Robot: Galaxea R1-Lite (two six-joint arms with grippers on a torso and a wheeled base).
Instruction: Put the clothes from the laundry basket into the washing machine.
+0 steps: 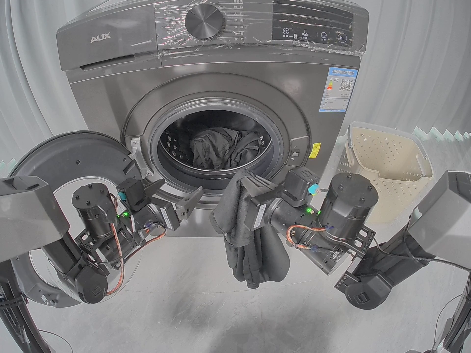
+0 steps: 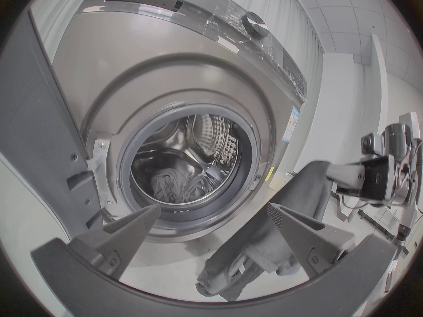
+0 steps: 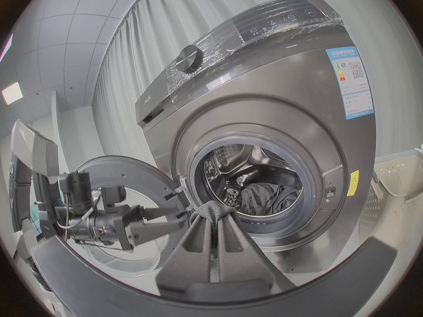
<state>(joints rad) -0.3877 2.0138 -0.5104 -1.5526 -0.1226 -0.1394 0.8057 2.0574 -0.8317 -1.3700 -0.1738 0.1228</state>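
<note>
While the washing machine [image 1: 211, 74] fills the upper middle of the head view, its round door [image 1: 68, 165] is swung wide open at the left edge. The cream laundry basket [image 1: 387, 165] sits at the right, just beside the machine. A loaded garment [image 1: 223, 148] already lies in the drum at the centre. A dark hanging garment [image 1: 255, 256] droops in the lower middle of the frame, in front of and mostly below the opening's lip. The right gripper [image 3: 213, 219] has its fingers [image 3: 238, 247] closed on that cloth's top fold. The left gripper [image 1: 174, 192] sits left of centre, near the opening's lower left rim, fingers [image 2: 128, 230] spread and holding nothing. The step in hand looks like feeding the hanging garment into the drum. To do it well, the right arm likely needs to rise until the dangling tail clears the lower lip. It should then push well past the seal before letting go, so nothing drapes over the rim. The middle of the opening offers free room. The tight edges are the lower lip, the hinge side at left where the left gripper waits near the cloth, and the latch on the ring's right.
</note>
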